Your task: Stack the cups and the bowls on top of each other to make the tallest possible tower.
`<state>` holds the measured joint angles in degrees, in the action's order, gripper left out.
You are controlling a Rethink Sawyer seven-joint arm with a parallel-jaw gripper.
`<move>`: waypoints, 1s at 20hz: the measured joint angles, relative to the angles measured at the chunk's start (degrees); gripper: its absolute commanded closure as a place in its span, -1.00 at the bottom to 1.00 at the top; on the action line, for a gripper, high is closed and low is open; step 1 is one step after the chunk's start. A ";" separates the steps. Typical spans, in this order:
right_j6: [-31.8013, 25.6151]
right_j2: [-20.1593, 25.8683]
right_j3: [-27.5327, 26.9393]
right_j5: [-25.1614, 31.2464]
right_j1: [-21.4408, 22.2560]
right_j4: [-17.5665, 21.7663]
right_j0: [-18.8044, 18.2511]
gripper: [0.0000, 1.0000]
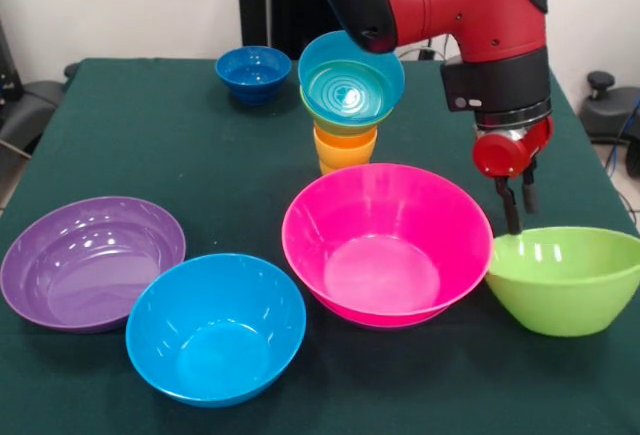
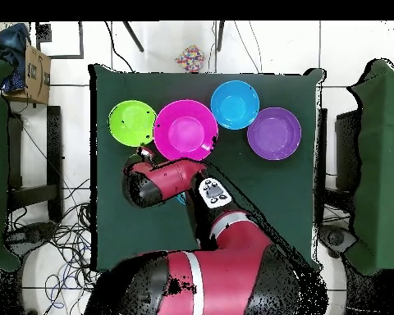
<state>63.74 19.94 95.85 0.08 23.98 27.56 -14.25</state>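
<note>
Large glossy lime-green plastic bowl at the tabletop's 4 o'clock: likely light, stiff, slippery, best pinched at its thin rim, where the empty end effector hangs fully open.

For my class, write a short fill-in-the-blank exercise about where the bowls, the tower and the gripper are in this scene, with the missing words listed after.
1. The gripper hangs just behind the far rim of the large ______ bowl.
2. The top bowl of the tower is light ______.
3. The pink bowl sits between the large blue bowl and the ______ bowl.
4. The small dark blue bowl stands alone, ______ the tower.

Missing words: green; blue; green; apart from
</note>
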 measured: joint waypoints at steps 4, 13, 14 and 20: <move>0.00 0.00 0.00 0.01 -1.01 0.23 0.00 -1.00; 0.00 1.11 0.16 0.01 0.37 0.21 -0.98 -1.00; 0.00 1.28 0.16 0.01 0.66 0.21 -1.05 -1.00; 0.00 2.22 0.17 0.01 2.27 -0.06 -1.09 -1.00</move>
<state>63.74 22.15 96.03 0.09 26.25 27.50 -15.34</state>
